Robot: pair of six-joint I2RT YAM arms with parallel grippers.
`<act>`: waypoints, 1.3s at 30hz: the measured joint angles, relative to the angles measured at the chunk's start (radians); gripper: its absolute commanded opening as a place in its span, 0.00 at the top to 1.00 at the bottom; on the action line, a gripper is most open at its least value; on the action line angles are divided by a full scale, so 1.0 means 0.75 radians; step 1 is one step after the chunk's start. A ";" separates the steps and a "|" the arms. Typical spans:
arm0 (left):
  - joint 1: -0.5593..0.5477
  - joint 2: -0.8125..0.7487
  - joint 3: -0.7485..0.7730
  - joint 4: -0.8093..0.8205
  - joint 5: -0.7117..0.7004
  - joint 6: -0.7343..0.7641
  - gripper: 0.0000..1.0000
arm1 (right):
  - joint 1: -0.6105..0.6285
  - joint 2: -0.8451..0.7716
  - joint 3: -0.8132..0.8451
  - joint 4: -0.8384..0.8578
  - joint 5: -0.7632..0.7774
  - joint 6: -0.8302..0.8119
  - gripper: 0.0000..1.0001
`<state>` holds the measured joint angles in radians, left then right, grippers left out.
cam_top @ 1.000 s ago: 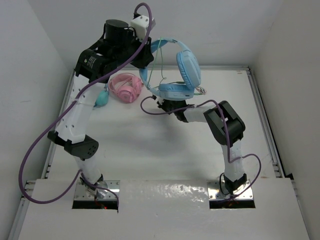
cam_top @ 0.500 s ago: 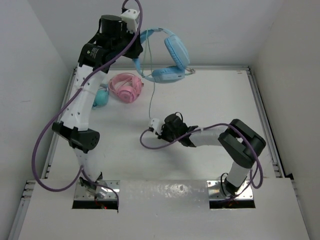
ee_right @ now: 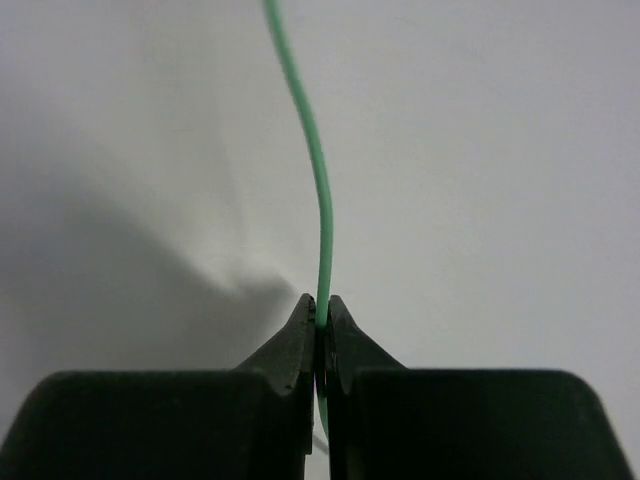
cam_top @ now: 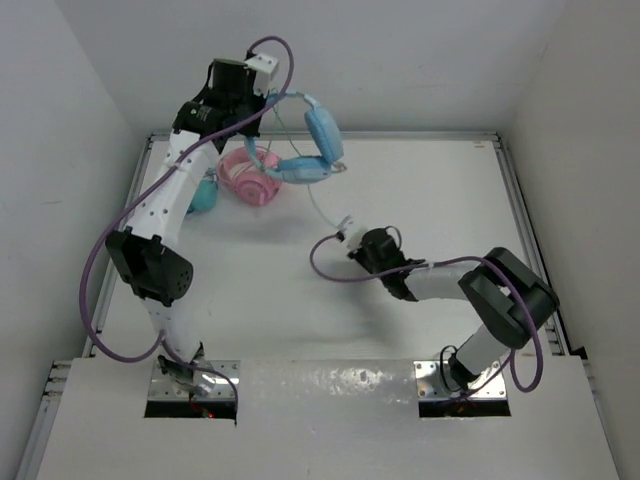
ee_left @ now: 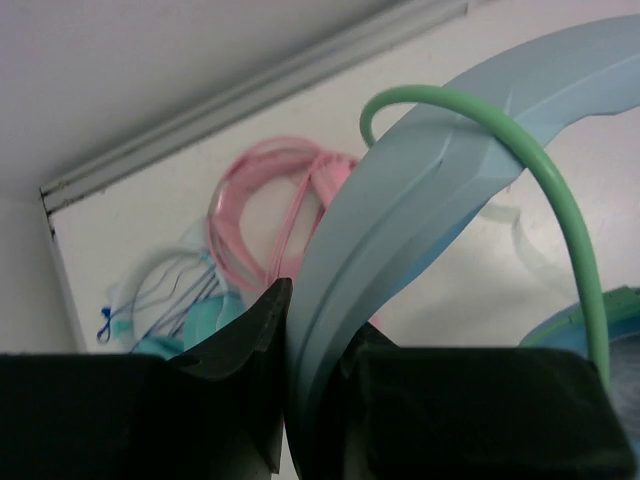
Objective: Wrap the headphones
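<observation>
Left wrist view: left tool [ee_left: 312, 330] clamps headphones [ee_left: 420, 200]; right wrist view: right tool [ee_right: 318, 320] pinches their cable [ee_right: 318, 180].

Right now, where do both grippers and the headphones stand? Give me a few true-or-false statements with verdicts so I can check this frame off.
1. The left gripper is clamped on the headband of the light blue headphones. True.
2. The right gripper is open and empty. False: its jaws are shut on the thin green cable.
3. The pink headphones lie on the table at its far left. True.
4. The green cable runs from the right gripper to the pink headphones. False: it leads up to the light blue headphones.
</observation>
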<state>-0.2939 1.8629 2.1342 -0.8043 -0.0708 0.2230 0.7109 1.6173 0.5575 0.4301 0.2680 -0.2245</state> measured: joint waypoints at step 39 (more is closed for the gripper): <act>-0.264 -0.301 -0.757 -0.419 -0.050 0.519 1.00 | -1.000 0.024 0.251 0.326 0.325 0.320 1.00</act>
<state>-0.4923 1.6375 1.5661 -1.1183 -0.1081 0.6121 -0.0395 1.6352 0.7456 0.6743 0.5114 0.0154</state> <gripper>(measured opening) 0.140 0.009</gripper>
